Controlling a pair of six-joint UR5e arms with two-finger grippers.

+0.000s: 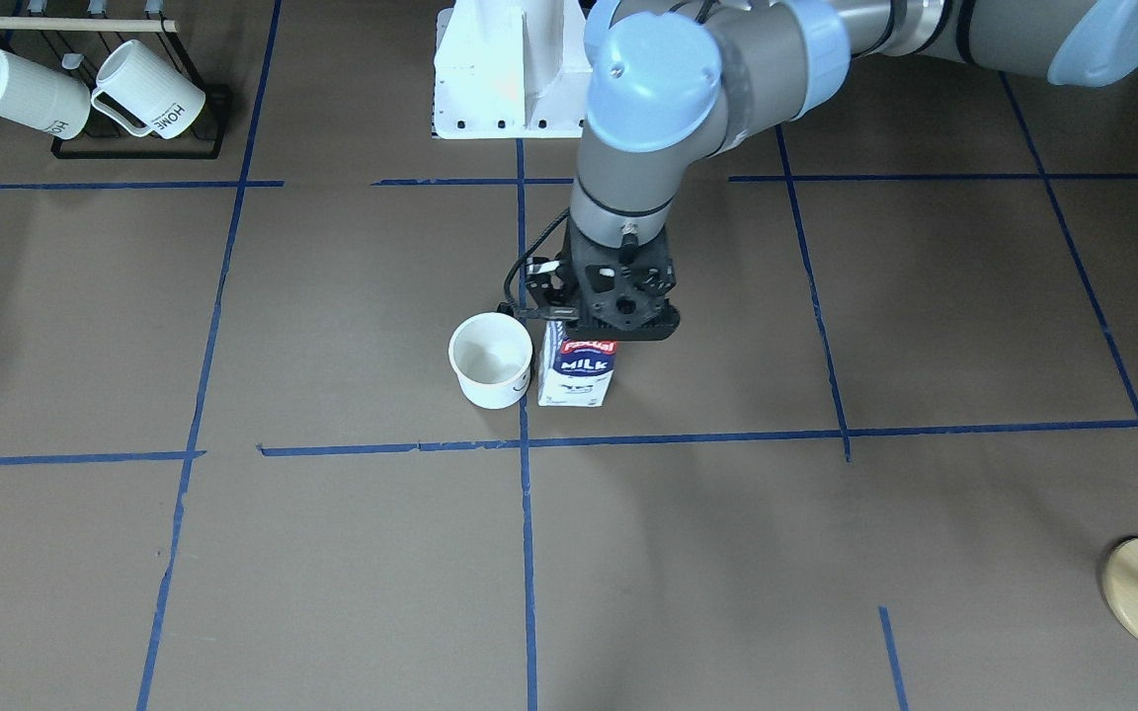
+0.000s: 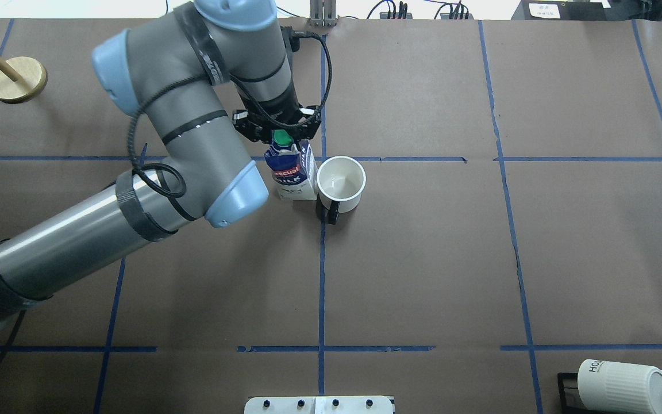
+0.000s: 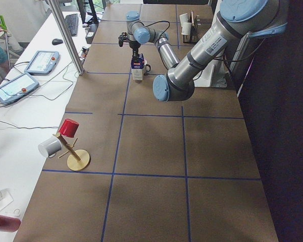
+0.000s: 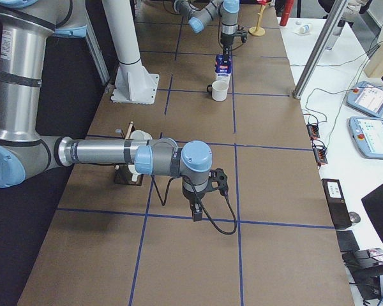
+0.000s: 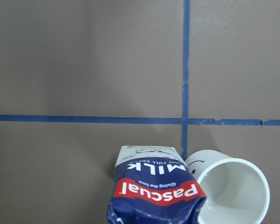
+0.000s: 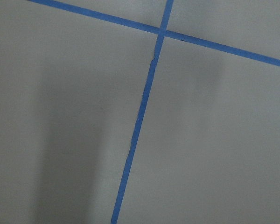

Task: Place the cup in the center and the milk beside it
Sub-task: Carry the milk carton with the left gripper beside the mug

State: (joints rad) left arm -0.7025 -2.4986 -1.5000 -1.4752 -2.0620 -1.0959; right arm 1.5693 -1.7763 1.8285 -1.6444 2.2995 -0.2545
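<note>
left arm (image 2: 181, 144) reaches over the surface (image 2: 480, 259), right gripper (image 4: 196, 207) hangs low over it well apart, can't tell if released or clenched, left gripper (image 2: 283, 137) grasping the top of the milk (image 2: 293, 175) upright by the middle tape crossing, cup (image 2: 341, 183) just beside it, handle toward the robot

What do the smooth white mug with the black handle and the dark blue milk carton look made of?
Smooth white mug with black handle: probably glazed ceramic, though enamel or plastic is possible; its wall is even and faintly glossy. Dark blue rectangular milk carton: coated, printed paperboard, judging by the creased, crumpled top; its green round cap looks plastic.
</note>
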